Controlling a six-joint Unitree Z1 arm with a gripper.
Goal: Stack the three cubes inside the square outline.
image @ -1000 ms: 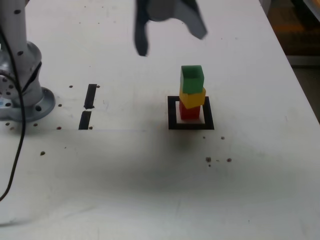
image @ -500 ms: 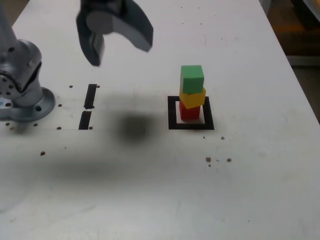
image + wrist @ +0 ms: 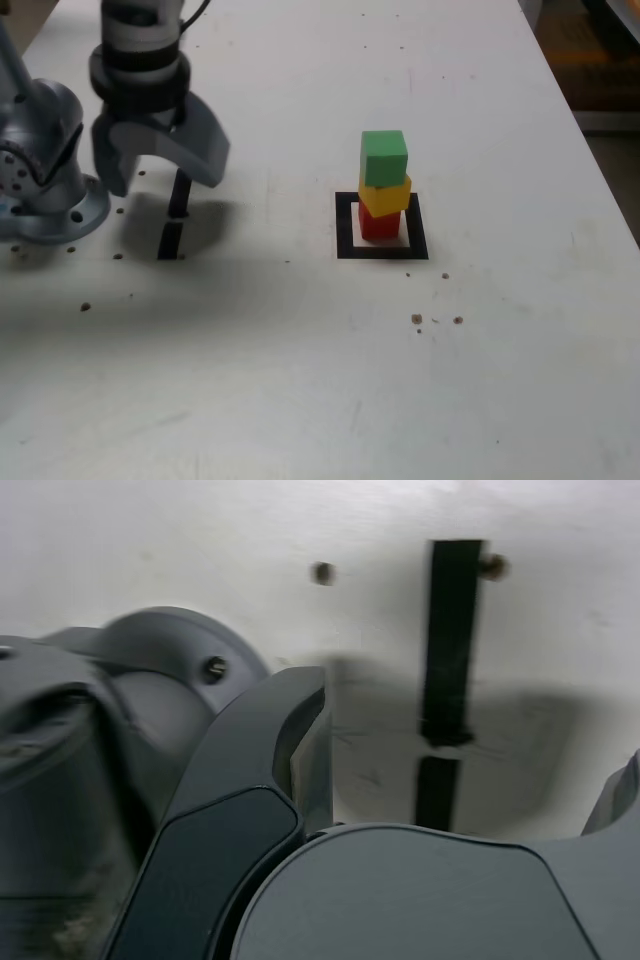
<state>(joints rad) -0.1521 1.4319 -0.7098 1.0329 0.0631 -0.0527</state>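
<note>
The three cubes form one tower: a red cube [image 3: 379,224] at the bottom, a yellow cube [image 3: 385,193] on it, a green cube [image 3: 384,157] on top. The tower stands inside the square outline [image 3: 382,249] of black tape. My gripper [image 3: 160,172] hangs open and empty well off to the exterior view's left of the tower, just above the two short tape strips [image 3: 176,212]. In the wrist view one dark finger [image 3: 260,770] shows with the tape strips [image 3: 446,670] beyond it; no cube appears there.
The arm's grey round base [image 3: 45,170] stands at the exterior view's left edge, and it also fills one side of the wrist view as the grey base [image 3: 120,710]. Small dark specks [image 3: 436,320] dot the white table [image 3: 320,380]. The table's edge runs along the exterior view's right.
The gripper has swung from above and behind the tower toward the exterior view's left and dropped lower, ending over the tape strips near the arm's base. The tower has not moved.
</note>
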